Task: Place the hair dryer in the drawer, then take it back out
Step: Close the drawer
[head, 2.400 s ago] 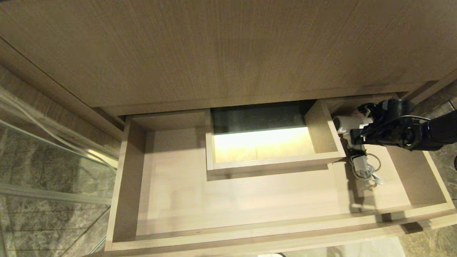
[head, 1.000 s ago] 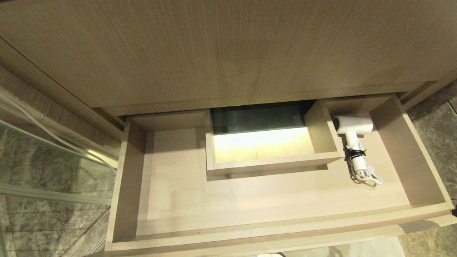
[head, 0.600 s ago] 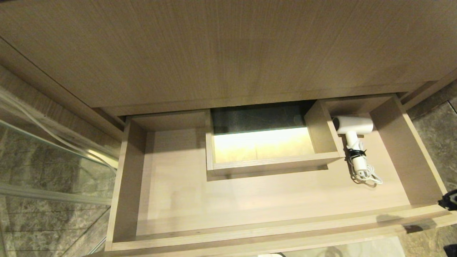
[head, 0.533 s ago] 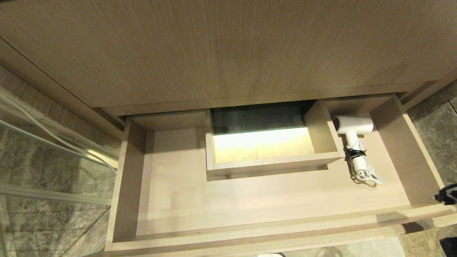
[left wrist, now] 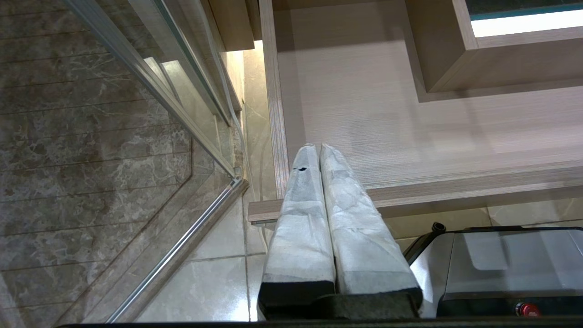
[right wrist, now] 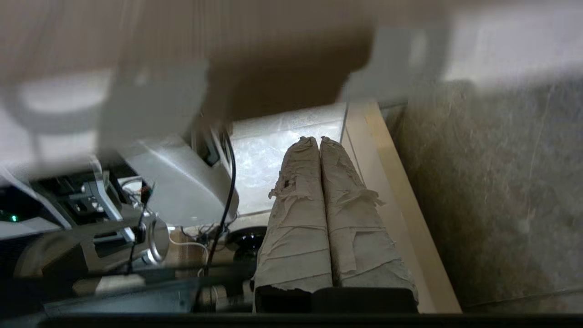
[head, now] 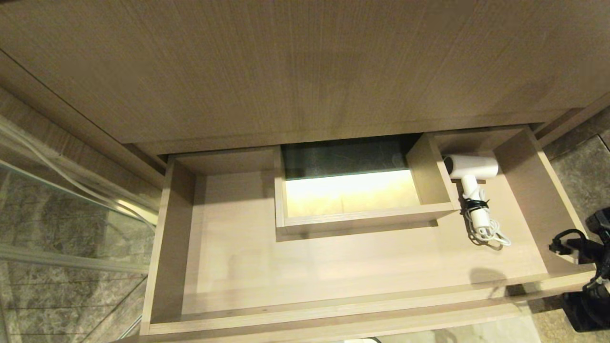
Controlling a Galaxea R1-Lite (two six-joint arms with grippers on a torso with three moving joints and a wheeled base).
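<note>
The drawer stands pulled out, light wood-grain and shallow. The white hair dryer lies in its back right part, beside the boxed cut-out, with its handle and bundled cord toward the front. Nothing touches the dryer. My right arm shows at the right edge, by the drawer's front right corner. My right gripper is shut and empty, and points down at the floor. My left gripper is parked, shut and empty, over the drawer's front left corner.
A taller wood-grain panel rises above the drawer. A glass partition with a metal rail stands at the left over marble tiles. My own base sits just before the drawer front. Marble floor lies to the right.
My right arm left the hair dryer in the drawer and drew out of view. It has come back in at the right edge, by the drawer's front corner. The dryer has not moved.
</note>
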